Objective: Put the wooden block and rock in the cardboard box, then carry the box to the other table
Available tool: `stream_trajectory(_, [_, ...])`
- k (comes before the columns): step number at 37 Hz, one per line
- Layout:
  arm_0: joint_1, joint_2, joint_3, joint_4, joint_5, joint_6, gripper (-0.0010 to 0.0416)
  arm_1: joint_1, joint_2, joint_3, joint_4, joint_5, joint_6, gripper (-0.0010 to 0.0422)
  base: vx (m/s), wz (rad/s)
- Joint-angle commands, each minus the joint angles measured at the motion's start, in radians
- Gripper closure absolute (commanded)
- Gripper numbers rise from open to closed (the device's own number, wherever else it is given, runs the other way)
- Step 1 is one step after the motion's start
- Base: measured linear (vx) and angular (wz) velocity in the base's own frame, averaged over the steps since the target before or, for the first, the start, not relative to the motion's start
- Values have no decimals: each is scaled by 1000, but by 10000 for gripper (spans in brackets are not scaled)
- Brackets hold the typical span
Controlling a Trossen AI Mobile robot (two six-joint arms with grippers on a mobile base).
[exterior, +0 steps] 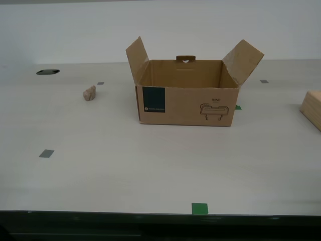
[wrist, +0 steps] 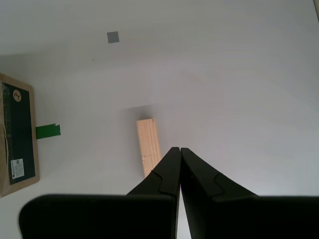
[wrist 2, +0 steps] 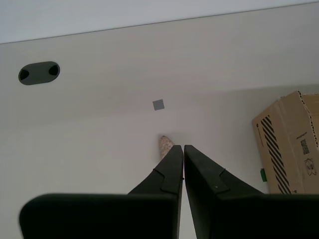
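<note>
While both grippers hang with jaws together, you see the rock and the wooden block outside the empty cardboard box.

The cardboard box is brown corrugated card, matt, with a smooth dark teal label. The rock looks rough, lumpy and dull beige. The wooden block is pale bare wood with faint grain. My first gripper is smooth, matt black plastic. The table is smooth and off-white.
</note>
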Motion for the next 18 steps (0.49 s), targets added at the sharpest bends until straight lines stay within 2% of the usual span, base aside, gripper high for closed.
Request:
stream_trajectory(1, [0,0,1,-1,-4,3,405,-1,0,1,-1,0,-2,412,0,0])
stream_trajectory(9, [2,0,-2,-1,-4,2,405,0,0,1,-3,0,-2,403,0,0])
stream_trajectory(18, [6,0,-45,0,-4,3,405,0,0,1,-7,0,-39,311,0,0])
